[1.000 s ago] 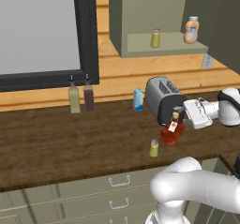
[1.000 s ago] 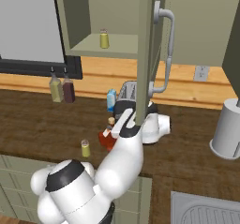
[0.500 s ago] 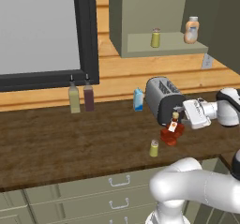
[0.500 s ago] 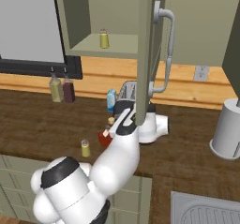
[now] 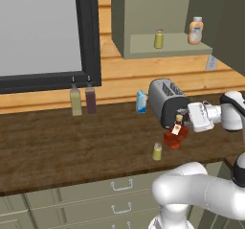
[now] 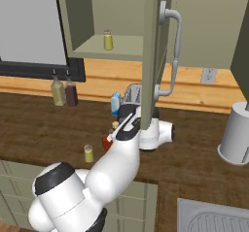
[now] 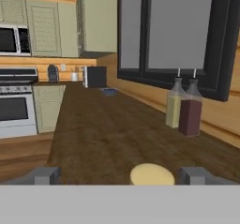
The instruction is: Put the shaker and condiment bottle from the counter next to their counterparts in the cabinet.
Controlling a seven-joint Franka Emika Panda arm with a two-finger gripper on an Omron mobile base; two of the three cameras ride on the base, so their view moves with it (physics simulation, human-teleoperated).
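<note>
The condiment bottle, squat and red-brown with a tan stopper, stands on the counter in front of the toaster. My gripper is open and level with its neck. In the hand view the stopper sits between the fingertips, nearer the right one, with nothing gripped. The yellow-green shaker stands just left of the bottle, also seen as the shaker. On the cabinet shelf stand a matching shaker and a peach bottle.
A silver toaster and a blue-white carton stand behind the bottle. Two tall slim bottles lean by the window. The open cabinet door hangs above my hand. A white canister and a sink lie to the right.
The hand has barely shifted beside the condiment bottle's neck and its jaws stay open. The bottle and the shaker have not moved.
</note>
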